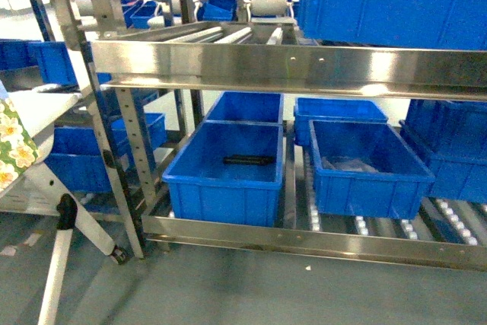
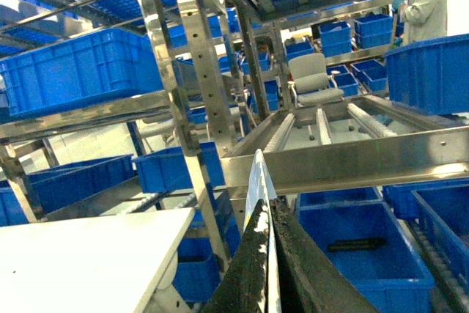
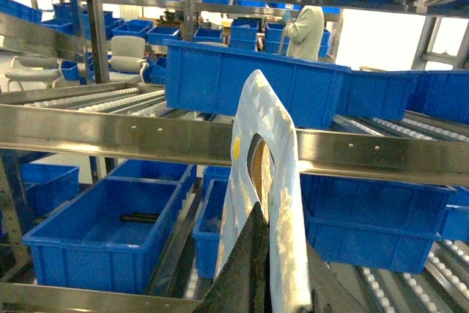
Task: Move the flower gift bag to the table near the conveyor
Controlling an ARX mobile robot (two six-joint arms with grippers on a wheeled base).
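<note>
In the right wrist view a pale-blue flower gift bag (image 3: 278,130) with a cut-out handle and faint daisy print stands upright, and my right gripper (image 3: 267,214) is shut on its wall. My left gripper (image 2: 268,203) is shut on a thin pale-blue paper edge (image 2: 258,174), a bag seen edge-on. A flower-printed panel (image 1: 14,146) shows at the head view's far left, over the white table (image 1: 42,104) (image 2: 80,262). The steel roller conveyor (image 1: 289,62) (image 2: 352,159) (image 3: 110,133) rises straight ahead. Neither gripper shows in the head view.
Blue bins (image 1: 228,165) (image 1: 365,165) sit on the conveyor's lower rollers, one holding a black object (image 1: 247,160). A large blue bin (image 3: 249,82) rests on the upper level. The table's leg and caster (image 1: 114,253) stand beside the rack post. A person (image 3: 304,31) stands far behind.
</note>
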